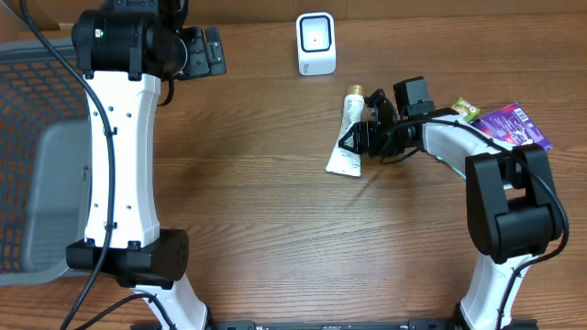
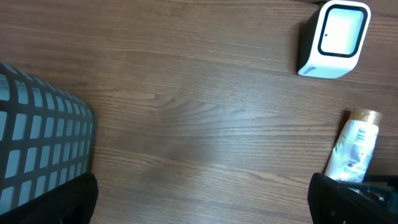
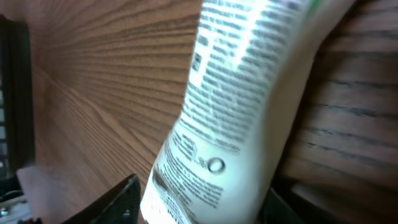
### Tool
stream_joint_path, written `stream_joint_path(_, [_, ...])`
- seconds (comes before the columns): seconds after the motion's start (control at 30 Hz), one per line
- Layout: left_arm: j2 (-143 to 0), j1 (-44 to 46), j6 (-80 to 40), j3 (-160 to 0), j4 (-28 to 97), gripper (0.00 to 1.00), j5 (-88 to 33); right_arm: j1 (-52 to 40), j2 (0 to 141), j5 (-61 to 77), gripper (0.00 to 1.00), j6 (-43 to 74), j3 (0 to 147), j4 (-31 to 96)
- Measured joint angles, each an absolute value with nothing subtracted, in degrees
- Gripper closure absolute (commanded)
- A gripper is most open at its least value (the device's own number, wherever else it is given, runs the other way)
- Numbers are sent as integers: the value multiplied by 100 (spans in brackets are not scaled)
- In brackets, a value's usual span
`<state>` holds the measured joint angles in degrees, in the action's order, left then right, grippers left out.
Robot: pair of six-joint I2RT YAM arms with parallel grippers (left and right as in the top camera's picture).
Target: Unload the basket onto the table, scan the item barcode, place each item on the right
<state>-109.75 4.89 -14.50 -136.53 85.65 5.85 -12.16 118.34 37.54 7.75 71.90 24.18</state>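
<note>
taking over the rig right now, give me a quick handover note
Left gripper: open, empty, near the far side of the table, not on any item.
Right gripper: around the white tube, one finger on each side. Whether the grip is firm cannot be told.
Tube: lying on the table, cap end toward the barcode scanner, apart from it.
Scanner: standing at the far side of the table.
Done: right arm is at the tube.
Left: secure the grip, lift the tube, show its barcode to the scanner.
</note>
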Motion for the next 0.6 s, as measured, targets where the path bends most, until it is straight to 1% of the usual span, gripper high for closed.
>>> stream_joint_path(0.1, [-10975, 489, -1450, -13653, 8565, 0, 585, -1216, 11856, 3743, 59, 829, 7188, 2394])
stream_joint_path(0.13, [-10978, 489, -1450, -13653, 8565, 1, 585, -1221, 11872, 3723, 67, 854, 7188, 2397])
stream_joint_path(0.17, [-10975, 489, -1450, -13653, 8565, 0, 585, -1221, 11883, 3691, 77, 858, 7188, 2383])
stream_joint_path(0.2, [-10978, 489, -1450, -13653, 8565, 0, 585, -1223, 11889, 3693, 84, 915, 7188, 2390])
stream_joint_path(0.3, [-10975, 489, -1450, -13653, 8565, 0, 585, -1236, 11887, 3750, 96, 1037, 7194, 2346])
stream_joint_path(0.6, [-10978, 489, -1450, -13653, 8565, 0, 585, -1105, 11887, 4051, 96, 1457, 7201, 2386])
